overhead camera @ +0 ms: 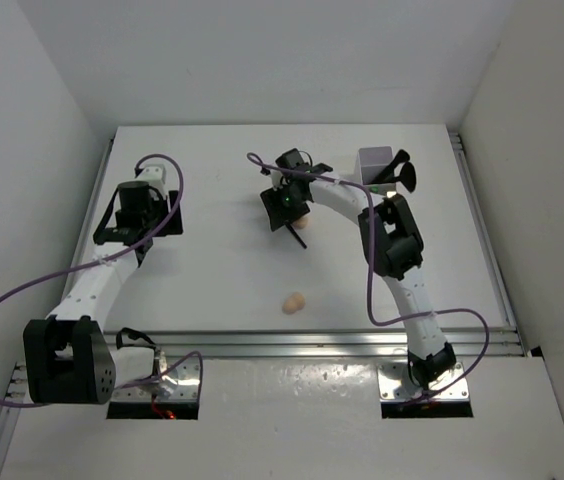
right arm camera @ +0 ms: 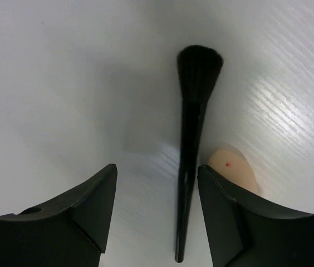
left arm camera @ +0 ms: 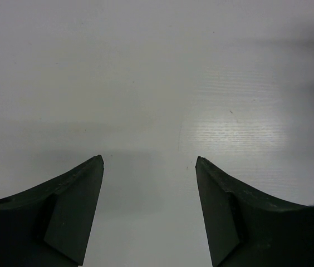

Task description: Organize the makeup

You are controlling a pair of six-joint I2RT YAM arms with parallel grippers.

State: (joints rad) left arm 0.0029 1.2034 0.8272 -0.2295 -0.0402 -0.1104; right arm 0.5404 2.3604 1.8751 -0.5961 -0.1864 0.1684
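Observation:
My right gripper is open and hangs low over the middle of the white table. In the right wrist view a thin black brush lies flat between the fingers of the right gripper, close to the right finger, bristles pointing away. A peach egg-shaped sponge with a red dot lies just outside that finger; it also shows in the top view. A second peach sponge lies nearer the front. My left gripper is open and empty over bare table at the far left.
A small white box stands at the back right, with black brushes sticking out of it. The right arm's elbow is close in front of the box. Metal rails run along the table's front and right edges.

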